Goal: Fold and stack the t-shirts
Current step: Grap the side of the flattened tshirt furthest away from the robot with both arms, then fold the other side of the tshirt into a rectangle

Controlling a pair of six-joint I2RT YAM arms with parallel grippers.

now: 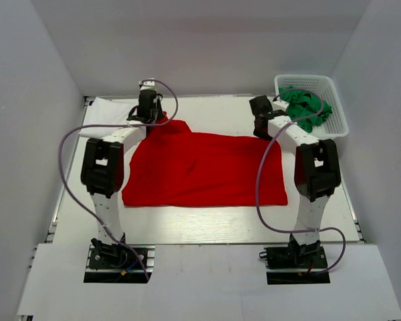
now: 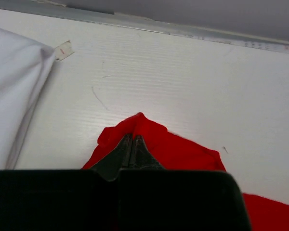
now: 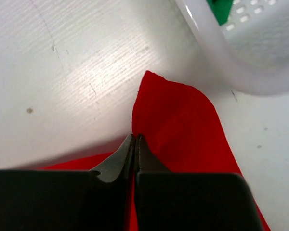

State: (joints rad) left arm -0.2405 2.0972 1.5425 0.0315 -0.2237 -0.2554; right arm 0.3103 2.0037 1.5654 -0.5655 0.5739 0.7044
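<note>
The red t-shirt (image 1: 204,168) lies spread as a wide sheet across the middle of the table. My left gripper (image 1: 149,114) is shut on its far left corner (image 2: 149,132), pinching the cloth between the jaws. My right gripper (image 1: 260,124) is shut on its far right corner (image 3: 176,115). A white t-shirt (image 1: 110,107) lies flat at the far left, also in the left wrist view (image 2: 12,91). Green t-shirts (image 1: 307,107) are bundled in the basket.
The white lattice basket (image 1: 337,124) (image 3: 241,53) stands at the far right corner, its wall close to my right gripper. The table's back edge and grey walls lie just beyond both grippers.
</note>
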